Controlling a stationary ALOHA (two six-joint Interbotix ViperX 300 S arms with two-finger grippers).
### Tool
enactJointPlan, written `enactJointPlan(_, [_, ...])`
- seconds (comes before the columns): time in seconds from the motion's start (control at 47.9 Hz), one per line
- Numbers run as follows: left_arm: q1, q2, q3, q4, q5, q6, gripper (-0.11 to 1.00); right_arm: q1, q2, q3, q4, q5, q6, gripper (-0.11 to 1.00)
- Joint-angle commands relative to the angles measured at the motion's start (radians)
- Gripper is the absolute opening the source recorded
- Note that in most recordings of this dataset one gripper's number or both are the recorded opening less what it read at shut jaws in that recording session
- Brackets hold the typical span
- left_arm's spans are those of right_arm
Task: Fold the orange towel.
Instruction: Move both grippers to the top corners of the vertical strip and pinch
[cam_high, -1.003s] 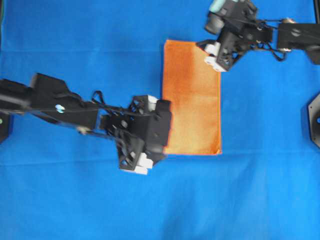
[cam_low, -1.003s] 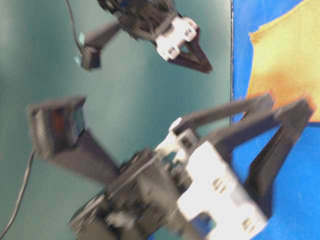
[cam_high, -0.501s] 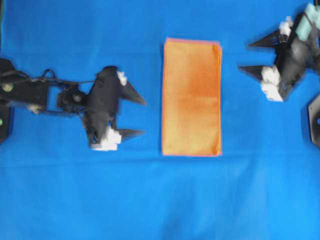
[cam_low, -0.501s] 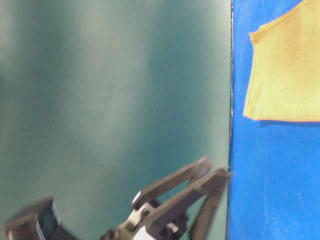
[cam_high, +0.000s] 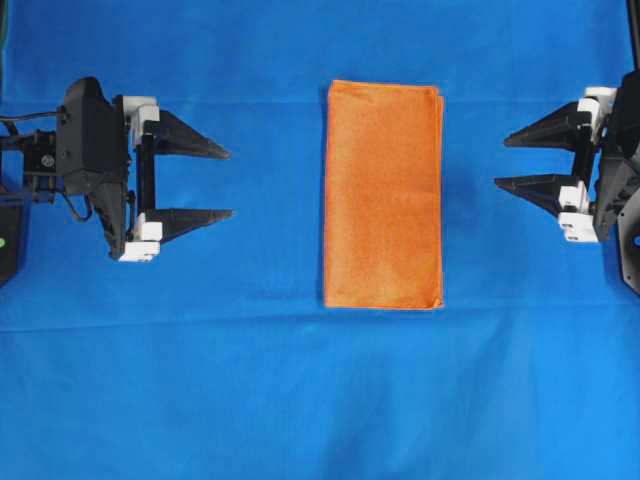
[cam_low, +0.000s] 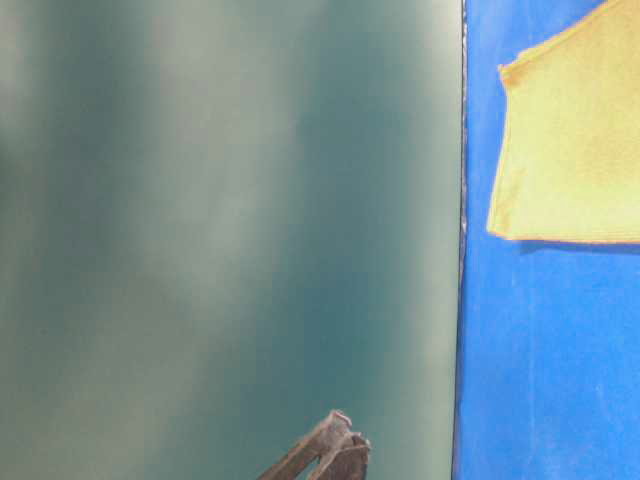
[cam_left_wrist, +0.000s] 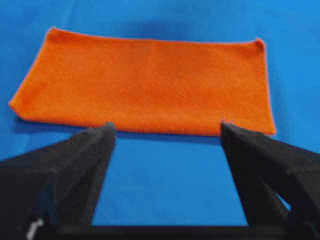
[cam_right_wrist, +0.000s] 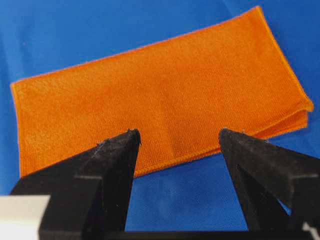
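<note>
The orange towel (cam_high: 383, 194) lies flat on the blue table cover (cam_high: 300, 400) as a tall, narrow rectangle, midway between the two grippers and well apart from both. In the right wrist view its near corner shows two stacked layers with edges closely matched, so one fold looks to be in place. The left gripper (cam_high: 226, 183) stands with its fingers (cam_high: 185, 146) spread wide and empty, tips pointing toward the towel's long left edge, which lies ahead of them across bare cover. The right gripper (cam_high: 501, 162) mirrors it on the other side, fingers (cam_high: 545, 128) likewise wide and holding nothing, aimed at the layered long edge. In each wrist view the towel sits beyond the fingertips, spanning more than the gap between them. Judging by the tidy half-fold and both arms standing clear, the task seems done or nearly so; if a second fold is wanted, halving the long side would be what remains.
</note>
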Motion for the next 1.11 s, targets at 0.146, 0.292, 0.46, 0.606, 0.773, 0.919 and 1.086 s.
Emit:
enactJointPlan(0.146, [0.009, 0.044, -0.057, -0.002, -0.014, -0.002, 0.8, -0.021, 0.009, -0.023, 0.003, -0.012, 0.005, 0.66])
enactJointPlan(0.292, [0.041, 0.12, -0.12, -0.002, -0.012, 0.002, 0.8, -0.095, 0.06, -0.054, -0.002, -0.011, 0.005, 0.66])
enactJointPlan(0.46, [0.118, 0.235, -0.201, -0.002, -0.009, 0.003, 0.8, -0.216, 0.167, -0.098, -0.02, -0.015, 0.002, 0.66])
enactJointPlan(0.606, [0.196, 0.337, -0.261, -0.002, -0.014, 0.008, 0.8, -0.316, 0.301, -0.141, -0.037, -0.031, -0.006, 0.66])
enactJointPlan(0.773, [0.261, 0.468, -0.334, -0.002, -0.021, 0.006, 0.8, -0.365, 0.48, -0.218, -0.078, -0.048, -0.008, 0.66])
enactJointPlan(0.919, [0.288, 0.568, -0.405, -0.002, -0.038, 0.005, 0.8, -0.385, 0.614, -0.272, -0.094, -0.095, -0.008, 0.66])
enactJointPlan(1.086, [0.31, 0.653, -0.468, -0.002, -0.058, 0.003, 0.8, -0.388, 0.727, -0.324, -0.097, -0.15, -0.008, 0.66])
